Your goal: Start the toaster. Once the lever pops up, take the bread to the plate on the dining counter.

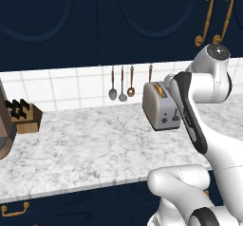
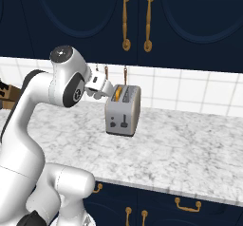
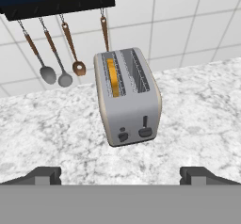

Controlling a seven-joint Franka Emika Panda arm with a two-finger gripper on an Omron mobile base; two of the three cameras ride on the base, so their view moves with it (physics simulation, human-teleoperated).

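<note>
Boxy silver-grey metal toaster sits mid-frame on the marbled white desk, golden-orange bread slice in its left slot. The tool, spread wide, hovers short; the dark lever is already down; wait for it to pop up.

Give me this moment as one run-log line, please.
phase: waiting for lever to pop up | gripper: open, empty, short of toaster | bread: in left slot | lever: already pressed down | toaster on marble counter

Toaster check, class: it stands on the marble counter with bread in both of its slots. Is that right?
Not quite. The toaster does stand on the marble counter, but the hand view shows bread in one slot alone; the other is empty.
</note>
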